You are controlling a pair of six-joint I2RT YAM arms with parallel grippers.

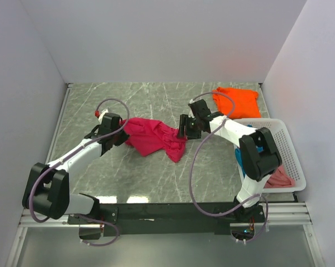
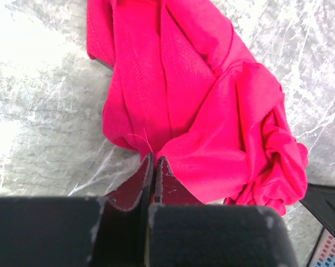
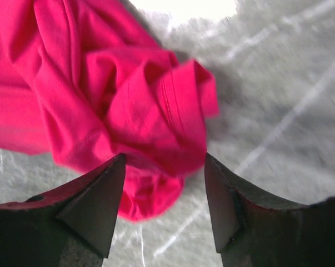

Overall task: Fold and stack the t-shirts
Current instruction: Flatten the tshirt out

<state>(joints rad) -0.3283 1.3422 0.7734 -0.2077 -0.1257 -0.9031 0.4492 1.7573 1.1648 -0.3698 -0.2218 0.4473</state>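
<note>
The crimson-magenta t-shirt (image 1: 155, 138) lies crumpled in the middle of the table. It covers part of the left wrist view (image 2: 195, 105) and the right wrist view (image 3: 111, 105). My left gripper (image 1: 118, 135) is shut on the shirt's left edge; the jaws meet on a pinch of cloth (image 2: 154, 156). My right gripper (image 1: 182, 133) is open just above the shirt's right end, its fingers (image 3: 100, 194) wide apart over a bunched fold. An orange t-shirt (image 1: 236, 102) lies at the back right. Teal (image 1: 240, 158) and pink (image 1: 278, 178) cloth show in the basket.
A white lattice basket (image 1: 284, 144) stands at the right edge of the marble table (image 1: 134, 178). White walls close the back and sides. The right arm reaches across in front of the basket.
</note>
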